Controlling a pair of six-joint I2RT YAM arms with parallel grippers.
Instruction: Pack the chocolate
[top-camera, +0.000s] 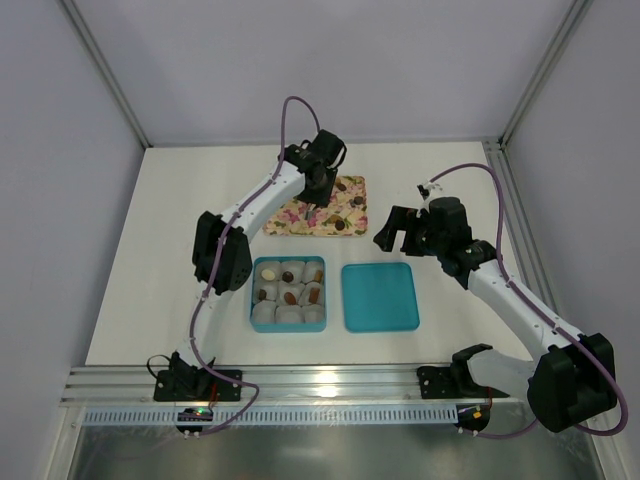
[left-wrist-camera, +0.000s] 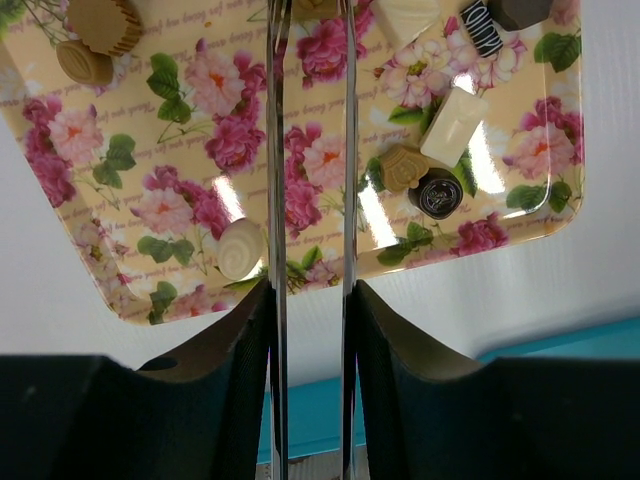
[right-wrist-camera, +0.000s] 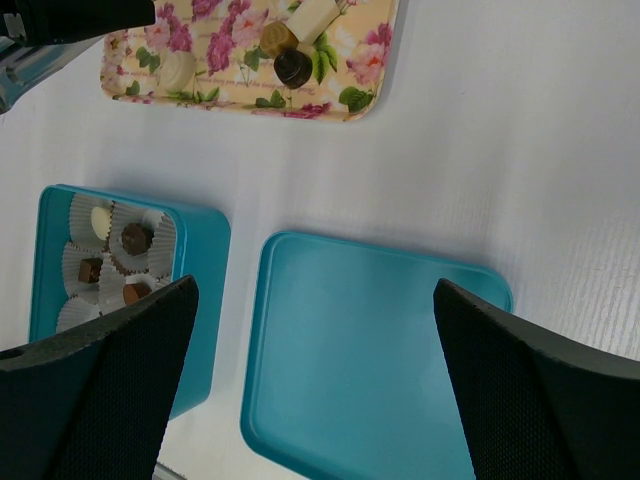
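several chocolates lie loose on the floral tray, which sits on the white worktop in the upper middle of the top view. more chocolates sit in some of the paper cups of the teal box at lower centre. its lid lies flat just to the right, apart from it. the left pincer hangs over the tray, its thin fingers parallel with a narrow gap. a tan piece shows between them at the top edge of the wrist view, but i cannot tell whether it is pinched. the right pincer is spread wide above the lid, holding nothing.
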